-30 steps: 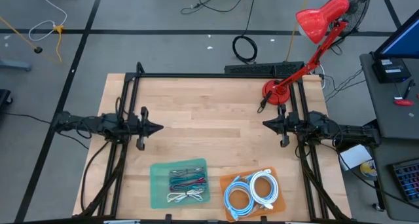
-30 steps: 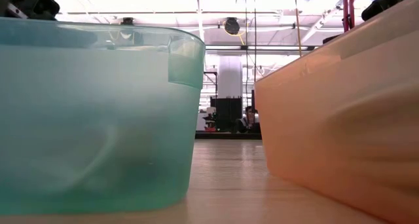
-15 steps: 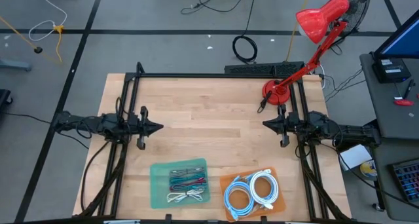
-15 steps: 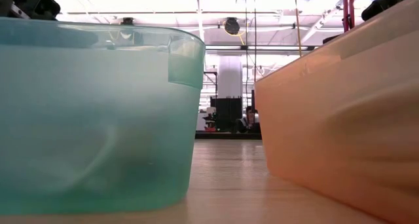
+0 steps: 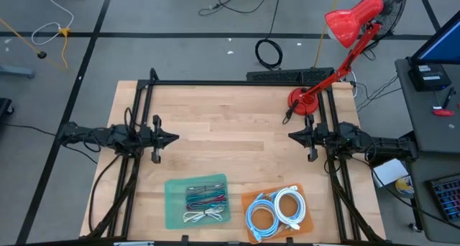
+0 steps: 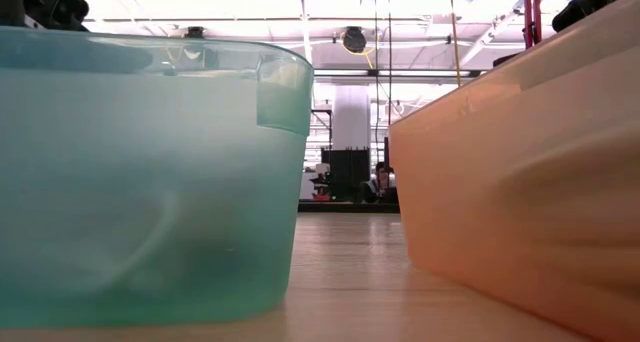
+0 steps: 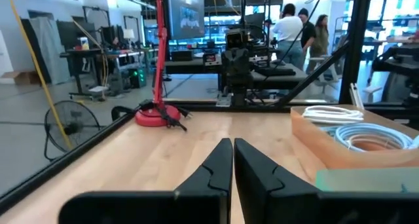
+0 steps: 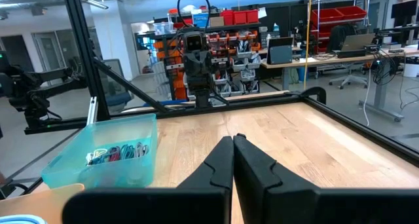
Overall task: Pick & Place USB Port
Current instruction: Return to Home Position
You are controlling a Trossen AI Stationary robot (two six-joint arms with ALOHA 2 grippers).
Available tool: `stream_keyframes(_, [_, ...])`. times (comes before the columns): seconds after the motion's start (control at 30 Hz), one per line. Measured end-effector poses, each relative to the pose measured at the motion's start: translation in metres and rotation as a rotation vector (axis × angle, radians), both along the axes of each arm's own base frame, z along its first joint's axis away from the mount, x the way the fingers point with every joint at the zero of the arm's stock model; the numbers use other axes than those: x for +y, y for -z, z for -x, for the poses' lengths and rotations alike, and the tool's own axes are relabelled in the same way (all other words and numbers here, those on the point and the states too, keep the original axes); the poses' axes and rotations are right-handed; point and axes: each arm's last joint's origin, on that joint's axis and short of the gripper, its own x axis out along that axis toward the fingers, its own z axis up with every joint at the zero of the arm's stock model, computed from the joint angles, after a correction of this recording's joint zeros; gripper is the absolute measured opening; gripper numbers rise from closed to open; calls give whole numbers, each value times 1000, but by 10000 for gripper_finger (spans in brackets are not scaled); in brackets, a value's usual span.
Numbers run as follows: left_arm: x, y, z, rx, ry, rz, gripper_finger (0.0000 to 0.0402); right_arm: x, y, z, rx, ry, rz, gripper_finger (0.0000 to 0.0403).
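A teal bin (image 5: 198, 201) near the table's near edge holds red, blue and white USB cables (image 5: 205, 203). Beside it on the right, an orange bin (image 5: 277, 211) holds coiled white and pale blue cables (image 5: 277, 206). No single USB port can be made out. My left gripper (image 5: 175, 139) hovers level at the table's left side, pointing right, fingers shut (image 7: 233, 142) on nothing. My right gripper (image 5: 291, 136) hovers level at the right side, pointing left, also shut (image 8: 233, 139) and empty. Both are well clear of the bins.
A red desk lamp stands with its base (image 5: 302, 102) at the table's far right corner. Black frame rails (image 5: 230, 82) run along the far edge and both sides. Bare wood (image 5: 230, 131) lies between the grippers. People (image 7: 288, 27) stand in the room beyond.
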Motion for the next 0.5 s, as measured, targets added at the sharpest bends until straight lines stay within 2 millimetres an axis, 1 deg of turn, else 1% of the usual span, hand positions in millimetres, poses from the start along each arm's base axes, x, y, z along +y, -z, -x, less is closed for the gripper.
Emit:
stream_keyframes(0.13, [0, 0, 0, -3, 2, 27, 21, 0, 0, 0, 0, 0, 0, 0])
stream_keyframes(0.5, [0, 0, 0, -5, 3, 30, 21, 0, 0, 0, 0, 0, 0, 0])
